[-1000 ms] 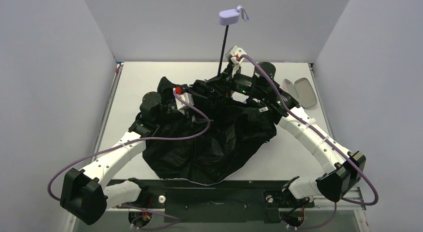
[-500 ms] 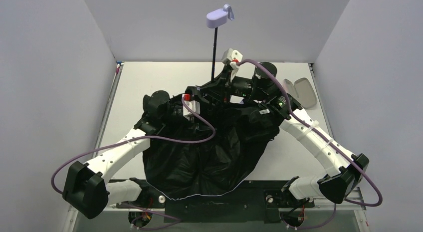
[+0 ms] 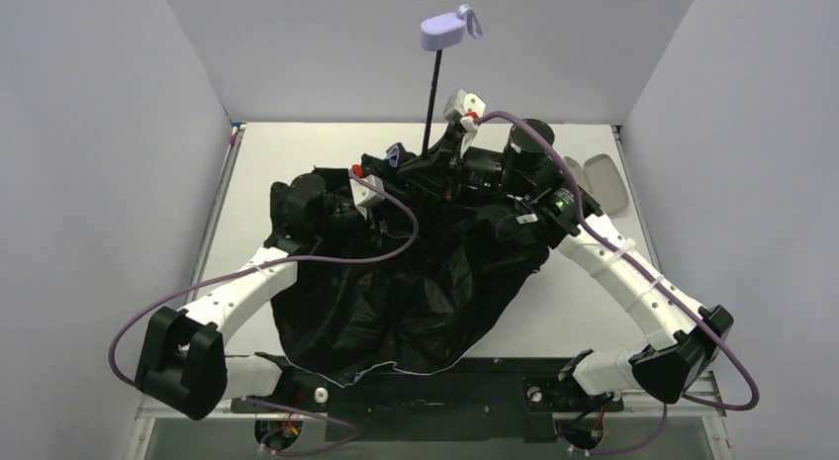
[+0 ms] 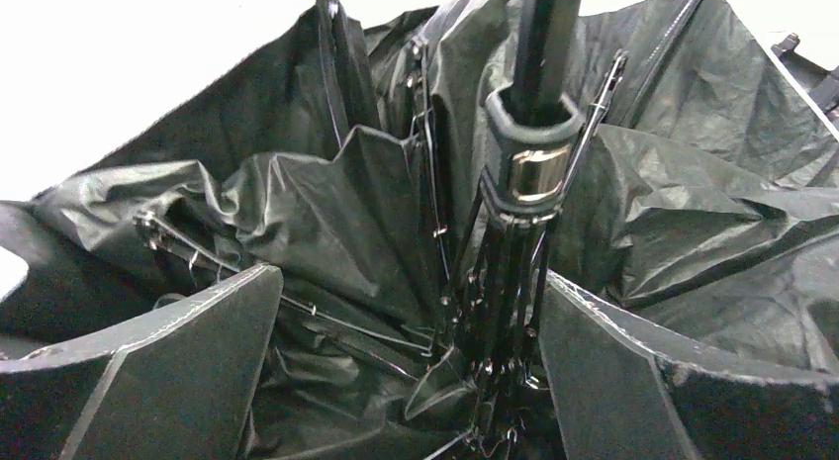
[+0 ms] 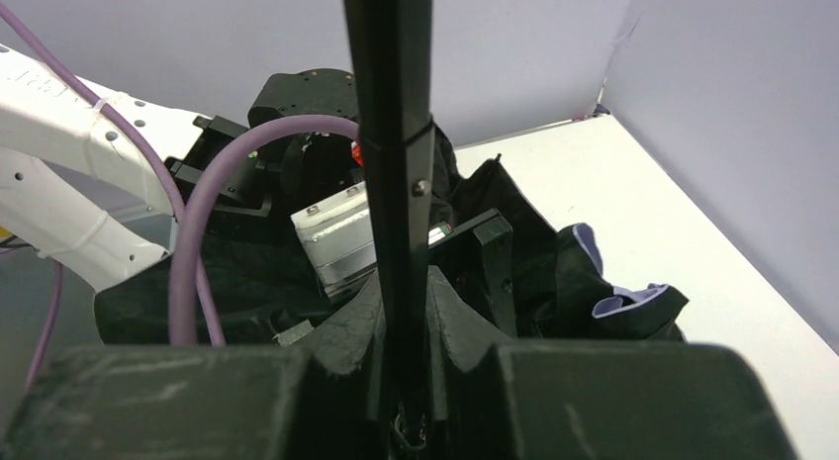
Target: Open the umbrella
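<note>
Umbrella [image 3: 416,282]: black canopy crumpled, half-spread on table [image 3: 297,153]; shaft upright. Right gripper [image 5: 401,381] clamps shaft; left gripper [image 4: 406,381] spread wide, straddling ribs.

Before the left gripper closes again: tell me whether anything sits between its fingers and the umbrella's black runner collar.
Nothing visible does. In the left wrist view the left gripper is open, its fingers flanking the ribs below the black runner collar of the lavender folding umbrella; only crumpled black canopy lies around.

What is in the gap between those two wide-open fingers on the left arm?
In the left wrist view, the umbrella's black shaft, its runner collar and folded ribs stand between the left gripper's open fingers, untouched.
</note>
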Controlling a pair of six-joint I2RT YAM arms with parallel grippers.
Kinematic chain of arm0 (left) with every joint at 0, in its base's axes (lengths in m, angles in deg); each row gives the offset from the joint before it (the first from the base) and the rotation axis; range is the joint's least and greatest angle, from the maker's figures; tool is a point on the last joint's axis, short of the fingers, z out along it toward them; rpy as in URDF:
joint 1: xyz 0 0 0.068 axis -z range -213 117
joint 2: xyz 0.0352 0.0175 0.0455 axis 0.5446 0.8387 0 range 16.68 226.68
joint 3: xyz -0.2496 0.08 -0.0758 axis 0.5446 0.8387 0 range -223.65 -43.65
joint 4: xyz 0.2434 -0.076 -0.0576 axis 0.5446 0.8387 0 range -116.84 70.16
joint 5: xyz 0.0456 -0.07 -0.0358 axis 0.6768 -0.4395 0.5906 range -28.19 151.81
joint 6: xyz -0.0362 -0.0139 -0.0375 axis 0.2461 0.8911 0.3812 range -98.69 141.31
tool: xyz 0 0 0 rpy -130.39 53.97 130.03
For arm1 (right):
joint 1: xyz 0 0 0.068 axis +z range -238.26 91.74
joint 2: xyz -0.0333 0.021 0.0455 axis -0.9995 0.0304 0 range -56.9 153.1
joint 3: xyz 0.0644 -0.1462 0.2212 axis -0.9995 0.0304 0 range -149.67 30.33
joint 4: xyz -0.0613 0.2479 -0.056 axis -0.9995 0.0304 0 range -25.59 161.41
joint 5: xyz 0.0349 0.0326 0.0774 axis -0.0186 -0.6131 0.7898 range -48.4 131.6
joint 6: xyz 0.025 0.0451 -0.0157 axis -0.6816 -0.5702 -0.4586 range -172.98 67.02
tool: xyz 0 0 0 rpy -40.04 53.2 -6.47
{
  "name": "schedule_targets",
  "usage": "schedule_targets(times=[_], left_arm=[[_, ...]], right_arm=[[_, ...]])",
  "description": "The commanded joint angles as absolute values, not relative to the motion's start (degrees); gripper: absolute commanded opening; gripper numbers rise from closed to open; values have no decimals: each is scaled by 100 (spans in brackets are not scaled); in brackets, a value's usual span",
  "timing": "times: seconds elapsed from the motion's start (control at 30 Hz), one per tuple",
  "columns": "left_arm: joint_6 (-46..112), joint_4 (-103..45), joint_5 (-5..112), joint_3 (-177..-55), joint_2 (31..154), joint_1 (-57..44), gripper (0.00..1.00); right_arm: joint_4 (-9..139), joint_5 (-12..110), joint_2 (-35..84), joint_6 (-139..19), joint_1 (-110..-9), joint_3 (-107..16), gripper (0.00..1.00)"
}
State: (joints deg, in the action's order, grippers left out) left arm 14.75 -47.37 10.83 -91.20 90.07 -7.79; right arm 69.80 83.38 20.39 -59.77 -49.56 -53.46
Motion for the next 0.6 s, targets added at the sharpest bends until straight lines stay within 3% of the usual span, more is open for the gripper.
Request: schedule_targets(times=[0.0, 0.33, 0.57], left_arm=[[1479, -4724, 1582, -8872, 9235, -1140, 97], [136, -4274, 2141, -8751, 9125, -1245, 97], [695, -4823, 1970, -9267, 8750, -1003, 97]], right_arm=[[6267, 8621, 1710, -6427, -4925, -5831, 0], [6682, 8281, 1759, -6292, -5346, -5780, 0], [7175, 7521, 1941, -5068, -5418, -5234, 0]])
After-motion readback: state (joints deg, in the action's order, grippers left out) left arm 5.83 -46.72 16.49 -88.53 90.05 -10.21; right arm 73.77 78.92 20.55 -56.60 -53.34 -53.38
